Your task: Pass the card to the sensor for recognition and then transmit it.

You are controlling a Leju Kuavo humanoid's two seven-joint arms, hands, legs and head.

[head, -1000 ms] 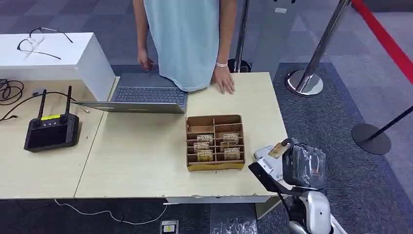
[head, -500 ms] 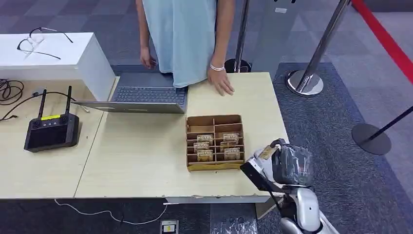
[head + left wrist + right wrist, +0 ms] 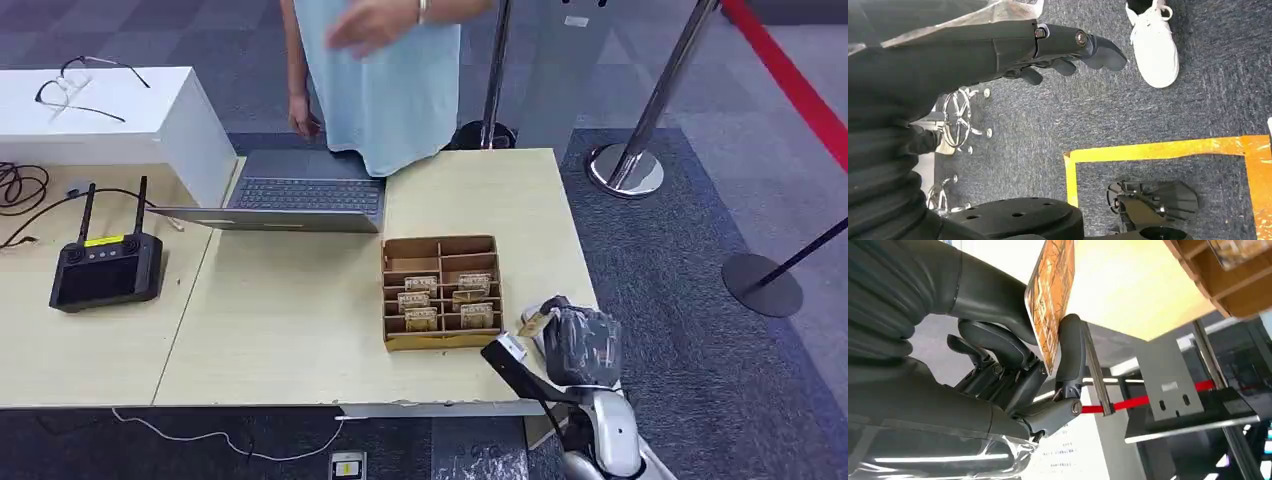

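Bright, even indoor light; soft shadows, some motion blur.
From the head view the table (image 3: 300,310) is evenly lit with faint shadows, and a person's raised hand (image 3: 365,25) is smeared by motion. In the right wrist view the tabletop (image 3: 1128,285) glares pale, the near thumb (image 3: 993,300) is soft, and plastic wrap (image 3: 948,460) catches highlights.

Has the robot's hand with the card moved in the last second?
Yes. The right hand holding the card shifted left and nearer, closing on the cardboard box.
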